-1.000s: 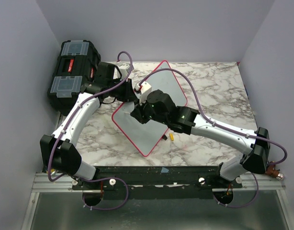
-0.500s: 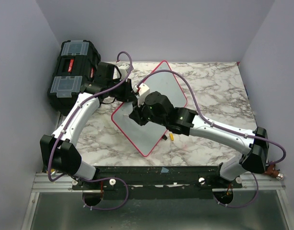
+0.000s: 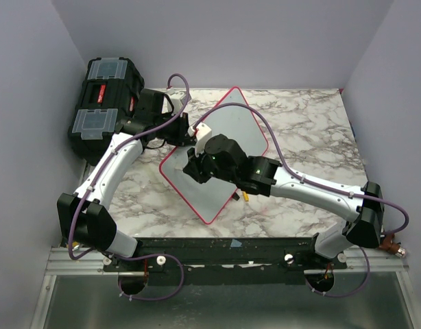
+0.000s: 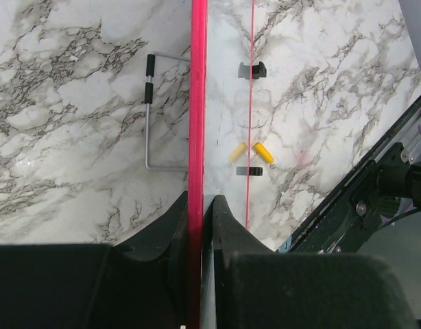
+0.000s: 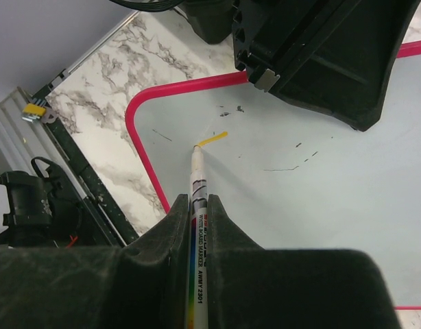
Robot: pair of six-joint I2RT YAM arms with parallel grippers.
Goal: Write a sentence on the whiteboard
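from above: one whiteboard [image 3: 234, 127] is in the middle of the marble table [image 3: 313, 130], with one black toolbox [image 3: 104, 103] at 10 o'clock. the left arm [image 3: 111, 168] and right arm [image 3: 313, 188] reach over the board and hide part of it.
left wrist: the left pincer [image 4: 197, 205] pinches the board's pink edge. one yellow cap [image 4: 263, 152] lies just right of the middle.
right wrist: the right pincer [image 5: 197, 202] grips one marker [image 5: 197, 233], its tip on one short yellow line [image 5: 213, 139].

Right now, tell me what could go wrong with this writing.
The left gripper pinches only the pink frame of the whiteboard, so pen pressure could shift the board. The marker, clamped in the right gripper, might slide back in that grip. The yellow stroke is pale against the white, maybe illegible.
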